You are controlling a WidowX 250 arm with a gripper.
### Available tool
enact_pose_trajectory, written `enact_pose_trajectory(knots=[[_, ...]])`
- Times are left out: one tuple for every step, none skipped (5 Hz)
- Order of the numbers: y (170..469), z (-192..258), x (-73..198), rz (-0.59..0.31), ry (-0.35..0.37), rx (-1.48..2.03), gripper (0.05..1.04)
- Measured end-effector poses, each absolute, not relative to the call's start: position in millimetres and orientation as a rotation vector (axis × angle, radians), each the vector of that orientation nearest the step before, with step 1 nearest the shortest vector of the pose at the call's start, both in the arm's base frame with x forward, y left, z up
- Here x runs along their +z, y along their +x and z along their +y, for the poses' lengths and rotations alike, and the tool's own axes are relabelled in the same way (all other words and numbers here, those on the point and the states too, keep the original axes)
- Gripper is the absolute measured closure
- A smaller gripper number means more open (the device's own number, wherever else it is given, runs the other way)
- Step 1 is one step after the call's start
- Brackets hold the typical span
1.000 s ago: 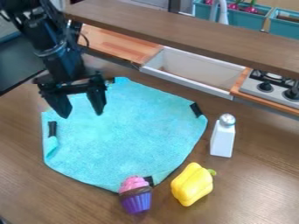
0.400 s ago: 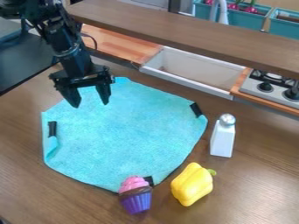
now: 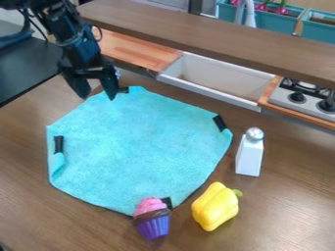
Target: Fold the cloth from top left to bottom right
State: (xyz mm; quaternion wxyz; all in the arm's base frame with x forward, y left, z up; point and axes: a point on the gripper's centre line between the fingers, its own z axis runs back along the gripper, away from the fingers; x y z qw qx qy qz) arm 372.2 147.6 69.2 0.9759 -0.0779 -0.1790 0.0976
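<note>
Turquoise square terry cloth (image 3: 144, 147) with black corner tabs lay spread on the brown wooden counter (image 3: 288, 211), its left edge slightly curled. The black two-fingered claw (image 3: 98, 97) hung at the cloth's upper-left edge, fingers parted wide, with nothing gripped between them. Beyond the cloth, a white rectangular sink basin (image 3: 209, 92) had a whitish bottom. At the top right, one teal planter box (image 3: 272, 20) held pink bulb-shaped pieces; a second teal box (image 3: 319, 30) held something brown. A pink-topped, purple toy cupcake (image 3: 152, 225), a yellow toy pepper (image 3: 214, 208) and a white, silver-capped shaker (image 3: 249, 157), upright, were at the lower right.
</note>
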Motion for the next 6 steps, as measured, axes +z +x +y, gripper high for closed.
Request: enact_pose_trajectory(knots=[[381.4,161.0,71.8,-0.373,-0.108,0.055,0.084],[388.8,168.6,73.4,-0.407,-0.038,-0.104,0.084],[405.7,172.1,65.5,-0.435,-0.035,-0.254,0.084],[421.3,180.4,59.1,-0.465,-0.055,-0.334,0.084],[429.8,193.3,58.6,-0.476,-0.059,-0.356,0.084],[442.7,198.9,54.4,-0.471,-0.081,-0.376,0.084]])
